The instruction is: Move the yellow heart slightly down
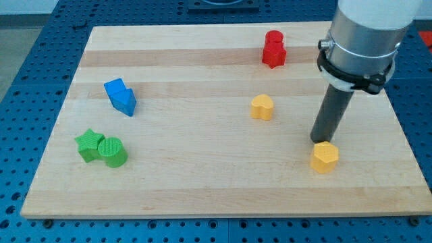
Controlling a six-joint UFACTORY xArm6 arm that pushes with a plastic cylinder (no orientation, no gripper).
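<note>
The yellow heart sits on the wooden board, right of centre. My tip is down on the board to the heart's lower right, well apart from it. The tip stands just above a yellow hexagon block and touches or nearly touches its top edge. The rod rises to the arm's grey body at the view's top right.
A red block stands near the board's top, above the heart. A blue block lies at the left. A green star and a green cylinder touch each other at the lower left.
</note>
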